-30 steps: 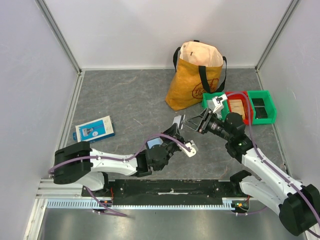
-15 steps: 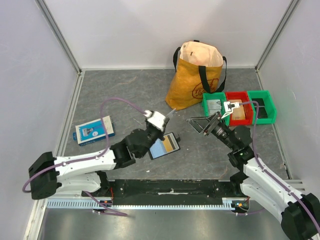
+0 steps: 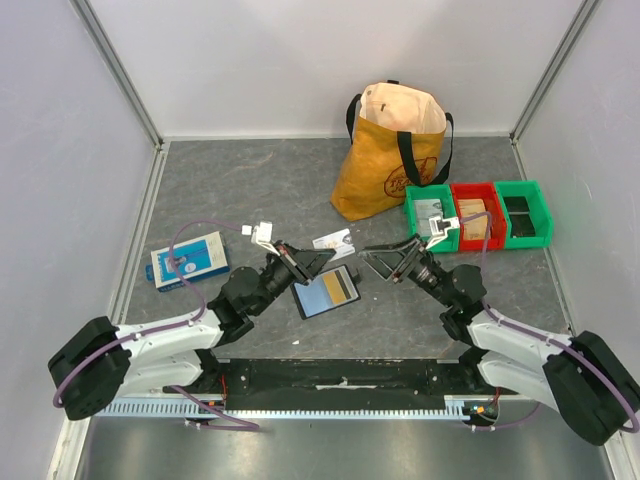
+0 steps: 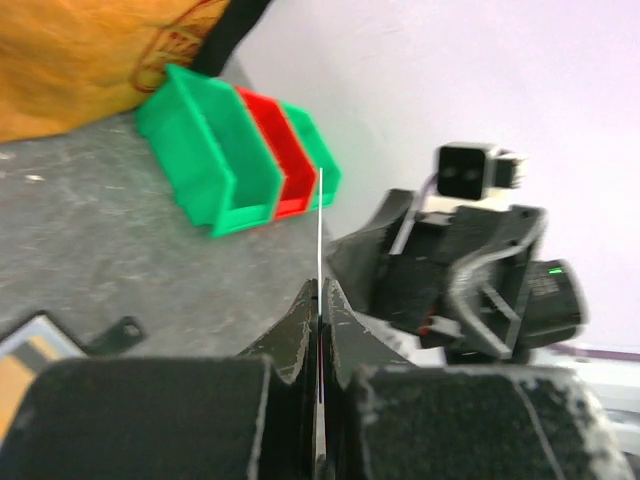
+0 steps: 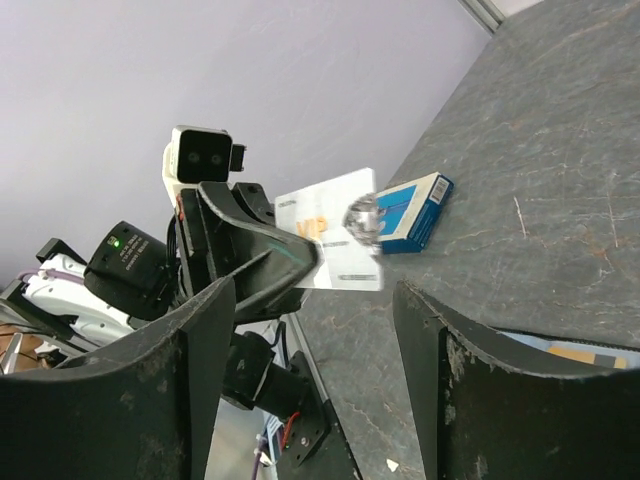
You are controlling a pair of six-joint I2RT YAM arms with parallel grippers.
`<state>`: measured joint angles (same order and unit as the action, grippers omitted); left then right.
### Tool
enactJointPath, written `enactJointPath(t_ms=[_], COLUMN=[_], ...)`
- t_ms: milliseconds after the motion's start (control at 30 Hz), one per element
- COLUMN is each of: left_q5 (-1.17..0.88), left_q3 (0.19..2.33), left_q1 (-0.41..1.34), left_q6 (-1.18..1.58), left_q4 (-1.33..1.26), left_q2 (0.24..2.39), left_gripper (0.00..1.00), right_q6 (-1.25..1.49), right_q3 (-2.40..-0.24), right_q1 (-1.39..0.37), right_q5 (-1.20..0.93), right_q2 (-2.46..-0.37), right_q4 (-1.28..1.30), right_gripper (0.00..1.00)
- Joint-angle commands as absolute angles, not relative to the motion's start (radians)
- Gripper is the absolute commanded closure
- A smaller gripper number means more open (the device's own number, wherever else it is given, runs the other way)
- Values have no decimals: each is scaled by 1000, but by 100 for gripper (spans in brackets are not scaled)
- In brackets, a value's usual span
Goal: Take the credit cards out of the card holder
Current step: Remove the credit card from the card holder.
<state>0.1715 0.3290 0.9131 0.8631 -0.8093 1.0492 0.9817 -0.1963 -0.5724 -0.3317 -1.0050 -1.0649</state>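
The left gripper (image 3: 316,257) was pinched shut on a pale card (image 3: 333,240), held in the air above the table (image 3: 250,190). From above, the card's long axis ran roughly left to right, tilted a little away from the arms at its right end. It stuck out past the fingertips toward the right gripper (image 3: 378,263). In the left wrist view the card (image 4: 320,225) showed edge-on, a thin line rising straight out from between the closed fingers (image 4: 300,330). In the right wrist view its printed face (image 5: 330,240), white with orange lettering, was turned toward that camera.

The right gripper's jaws stood wide apart. Its tips pointed at the card from the right, near it but apart from it.

The holder (image 3: 300,302) lay open and flat on the table, just on the near side of the two grippers and between them. Its long axis ran from near-left to far-right. A blue card (image 3: 318,296) showed in its left half and an orange card (image 3: 343,286) in its right.

The bag (image 3: 390,150) stood farther back, the bins (image 3: 476,215) to the right, the box (image 3: 189,258) to the left.
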Motion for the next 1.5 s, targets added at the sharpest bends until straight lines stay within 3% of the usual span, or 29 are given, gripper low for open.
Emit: enactJointPath(t_ms=[0, 300, 600, 1200, 1267, 1400, 1467], left_q5=[120, 78, 54, 49, 48, 46, 51], left_q3=[311, 307, 311, 295, 295, 296, 293], left_q1=[907, 908, 908, 908, 907, 908, 905], left_q6=[1091, 1161, 1151, 1193, 1193, 1183, 1175], left_q4=[-1054, -1195, -1204, -1134, -1134, -1132, -1118], left_q2=[1060, 1138, 1158, 1149, 1149, 1146, 1135], left_gripper=[98, 98, 98, 96, 95, 86, 78], right_q6=[986, 1006, 1035, 986, 982, 985, 983], right_q3=[-181, -207, -229, -276, -278, -272, -265], right_q1=[-610, -673, -680, -678, -680, -678, -672], right_q5=[-270, -232, -229, -239, -241, -229, -216], right_q2=[-1068, -1158, -1215, -1149, -1146, -1140, -1124], right_q4=[-1262, -1391, -1485, -1396, -1388, -1368, -1339], right_gripper=[29, 40, 59, 57, 61, 96, 100])
